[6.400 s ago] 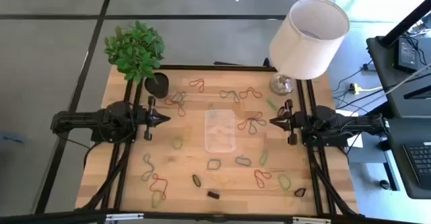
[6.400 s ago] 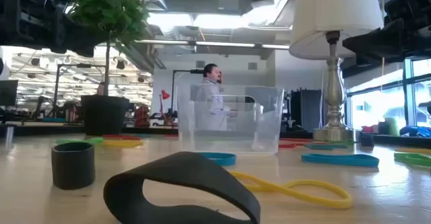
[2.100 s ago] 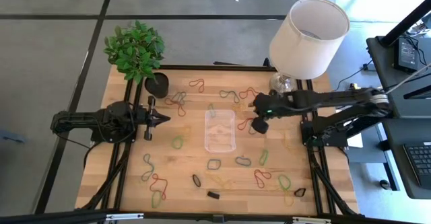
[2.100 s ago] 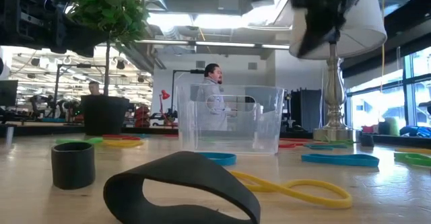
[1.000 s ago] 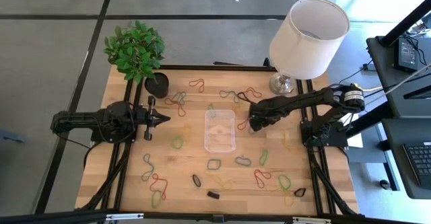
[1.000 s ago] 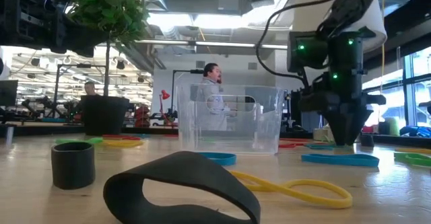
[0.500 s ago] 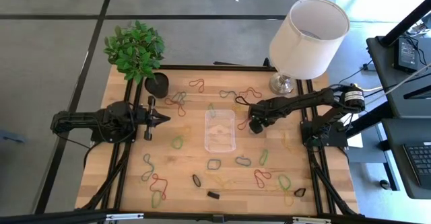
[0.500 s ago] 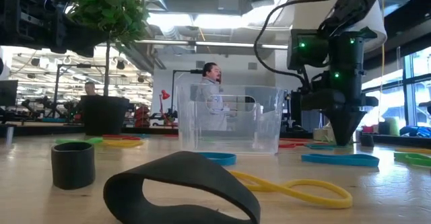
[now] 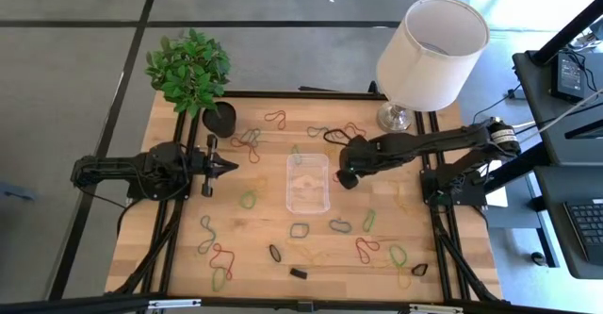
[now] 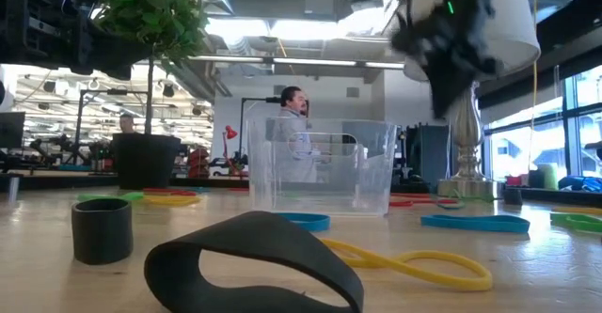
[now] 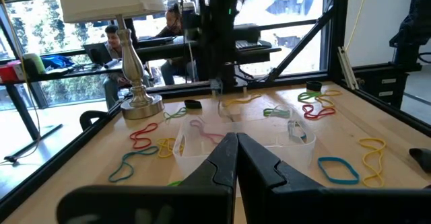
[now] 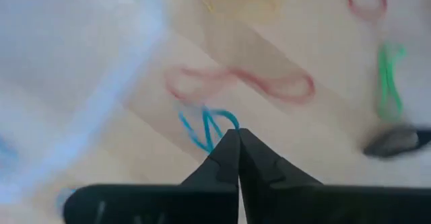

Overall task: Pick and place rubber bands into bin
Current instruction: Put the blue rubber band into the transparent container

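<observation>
Hanging just beside the clear bin's [image 9: 307, 183] right edge, right gripper [image 9: 345, 176] with fingers pinched together on a blue rubber band [image 12: 207, 128], lifted off the table [image 9: 443, 257]. Resting at the table's left side, left gripper [image 9: 226, 166], fingers closed on nothing. Scattered all around the bin, other bands.

I am looking all over and I am not seeing any words, numbers, labels or signs that I can read, not on the table, the arms or in the room behind.
</observation>
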